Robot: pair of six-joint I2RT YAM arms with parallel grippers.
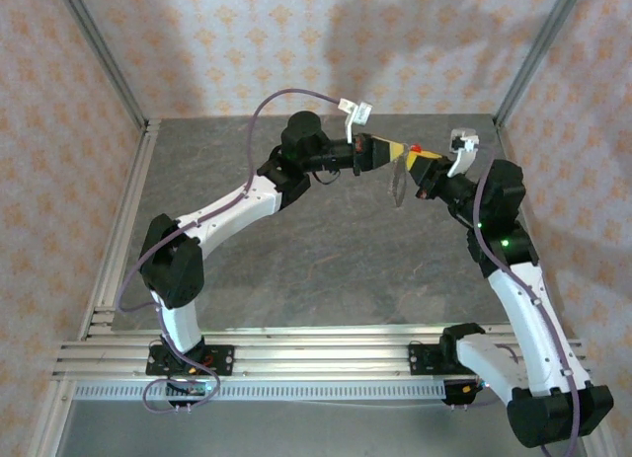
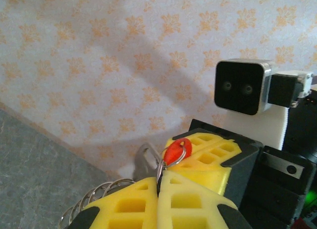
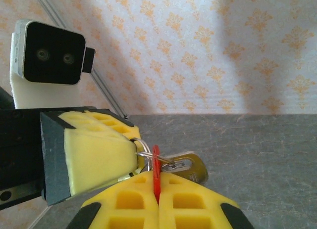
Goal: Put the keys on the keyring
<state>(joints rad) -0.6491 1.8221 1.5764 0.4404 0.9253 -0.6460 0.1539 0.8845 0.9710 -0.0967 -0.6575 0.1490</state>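
Observation:
Both grippers meet in mid-air above the far middle of the table. My left gripper [image 1: 394, 151] [image 2: 158, 183] is shut on the keyring [image 2: 171, 162], a thin silvery wire ring pinched between its yellow pads. My right gripper [image 1: 425, 165] [image 3: 157, 183] is shut on the red-headed key [image 3: 156, 164], held edge-on, its blade hidden between the pads. The red head [image 2: 176, 151] [image 1: 417, 147] sticks up between the two grippers, and the ring's wire [image 3: 144, 149] passes through its hole. The fingertips of the two grippers nearly touch.
A silver-brass key [image 3: 192, 167] [image 2: 143, 160] [image 1: 398, 187] hangs on the same ring and dangles below the grippers. Several more wire loops [image 2: 94, 195] trail off to the left. The grey table [image 1: 326, 269] lies below, with patterned walls and frame posts [image 1: 104, 57] around it.

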